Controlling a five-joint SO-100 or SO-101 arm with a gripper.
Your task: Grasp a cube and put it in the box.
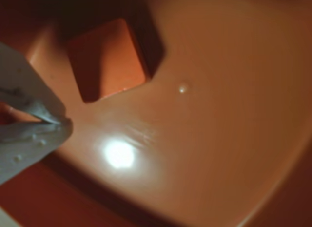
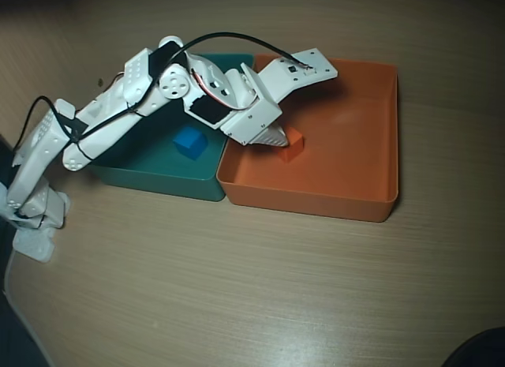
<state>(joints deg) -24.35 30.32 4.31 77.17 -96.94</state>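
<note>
The small orange cube (image 1: 109,56) rests on the floor of the orange box (image 1: 219,139), free of the fingers. In the wrist view my gripper (image 1: 59,123) enters from the left, its two pale jaws meeting at the tips with nothing between them, just below and left of the cube. In the overhead view the cube (image 2: 293,144) lies in the left part of the box (image 2: 387,130), right beside the tip of the gripper (image 2: 278,138), which reaches in over the box's left wall.
A teal tray (image 2: 158,174) adjoins the box on its left and holds a small blue cube (image 2: 189,142). The arm spans it from its base at the left edge. Bare wooden tabletop (image 2: 260,288) lies in front.
</note>
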